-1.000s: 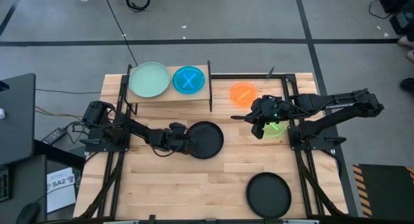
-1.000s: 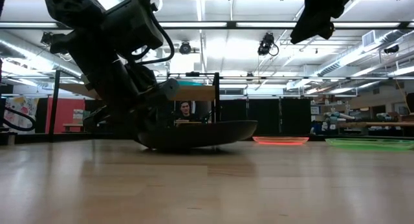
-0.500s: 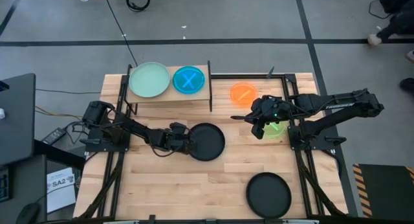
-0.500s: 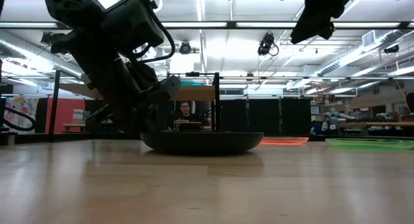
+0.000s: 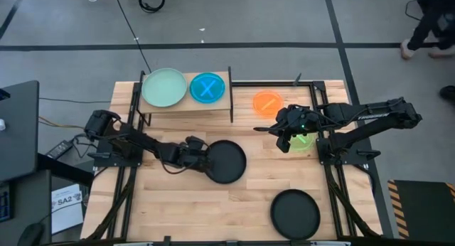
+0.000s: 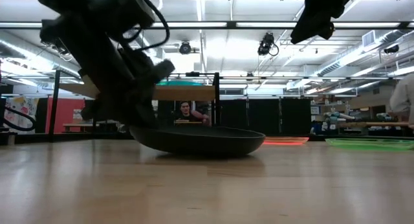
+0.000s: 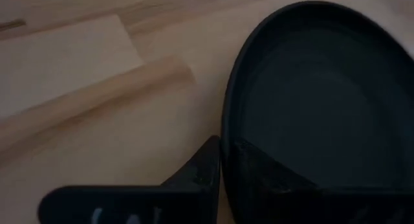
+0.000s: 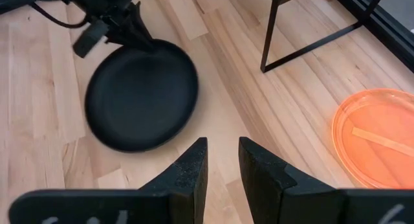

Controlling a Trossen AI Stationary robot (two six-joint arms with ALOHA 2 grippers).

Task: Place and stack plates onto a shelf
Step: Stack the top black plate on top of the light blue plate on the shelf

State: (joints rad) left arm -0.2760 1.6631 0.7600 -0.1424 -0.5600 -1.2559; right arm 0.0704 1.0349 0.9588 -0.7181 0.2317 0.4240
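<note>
From above, the left gripper [image 5: 201,158] is clamped on the rim of a black plate [image 5: 226,161] lying mid-table, the plate stretching away from its fingers toward the right arm. Up beyond that gripper stands the shelf [image 5: 183,106], carrying a mint plate [image 5: 163,87] and a blue plate [image 5: 207,87] side by side. The right gripper [image 5: 273,129] hangs over the table with its fingers slightly apart and nothing between them; an orange plate [image 5: 268,102] lies just beyond it, a green plate [image 5: 301,141] sits under its wrist, and a second black plate [image 5: 295,213] rests well away near the table's front edge.

At table height, the black plate [image 6: 197,140] is tipped, the edge at the left gripper [image 6: 139,117] lifted off the wood and the far edge down. The right arm hangs high overhead. A person sits in the room behind.

Through the left wrist camera, one finger [image 7: 194,179] sits outside the plate's rim and the other inside, pinching it.

Through the right wrist camera, the right gripper's [image 8: 221,160] fingers stand parted and empty, with the black plate [image 8: 142,94] ahead of them and the orange plate [image 8: 378,136] off to one side.
</note>
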